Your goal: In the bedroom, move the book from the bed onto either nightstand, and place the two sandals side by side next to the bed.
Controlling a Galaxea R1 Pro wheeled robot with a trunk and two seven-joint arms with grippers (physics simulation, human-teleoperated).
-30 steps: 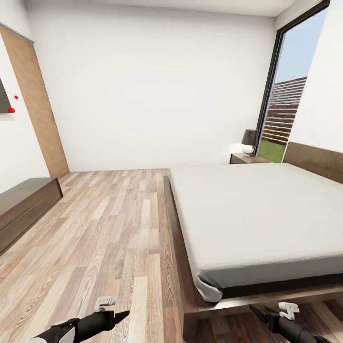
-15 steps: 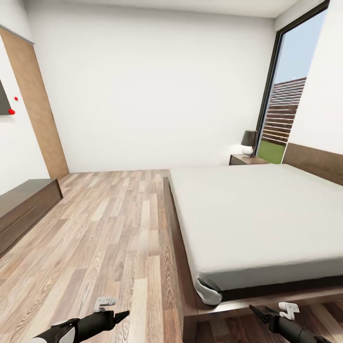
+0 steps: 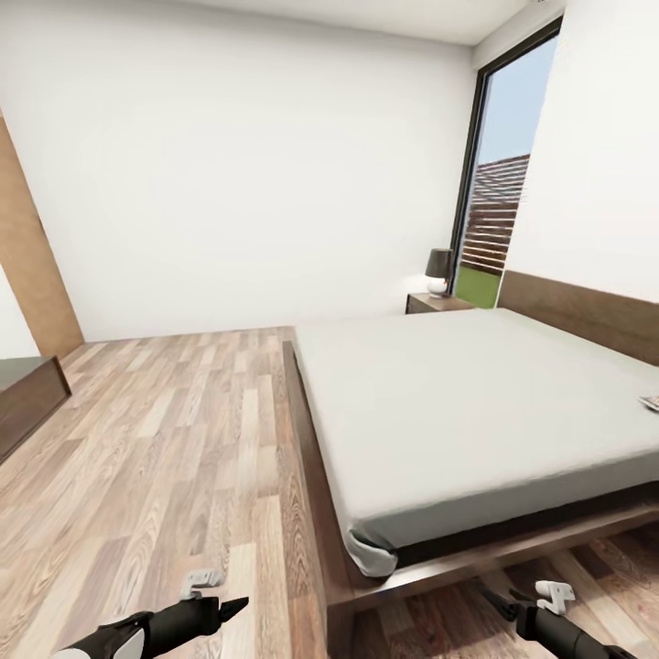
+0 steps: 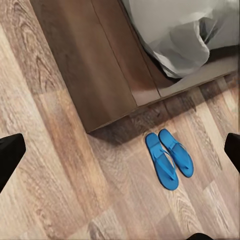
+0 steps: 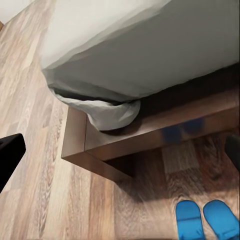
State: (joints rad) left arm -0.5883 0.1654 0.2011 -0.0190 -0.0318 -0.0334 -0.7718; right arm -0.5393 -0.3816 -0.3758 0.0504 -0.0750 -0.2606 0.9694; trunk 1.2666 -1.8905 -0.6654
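The bed [image 3: 458, 403] has a dark wooden frame and a bare off-white mattress. On the mattress, at the head view's right edge, lies the book [image 3: 651, 401], small, flat and cut off by the frame. A nightstand [image 3: 437, 303] stands beyond the bed by the window. Two blue sandals [image 4: 169, 159] lie side by side on the floor just off the bed's near corner, and their heel ends [image 5: 207, 220] show in the right wrist view. My left gripper [image 3: 233, 606] and right gripper [image 3: 490, 599] hang low over the floor. Both are open, with black fingers [image 4: 10, 155] wide apart and nothing between them.
A dark-shaded lamp [image 3: 440, 270] stands on the nightstand. A low dark cabinet [image 3: 23, 403] lines the left wall beside a wooden door panel [image 3: 32, 265]. A tall window [image 3: 494, 183] is behind the nightstand. Wood-plank floor [image 3: 174, 458] stretches left of the bed.
The whole head view has swung to the right, so the camera moved. The book has come into sight at the right edge. Both arms hold the same pose.
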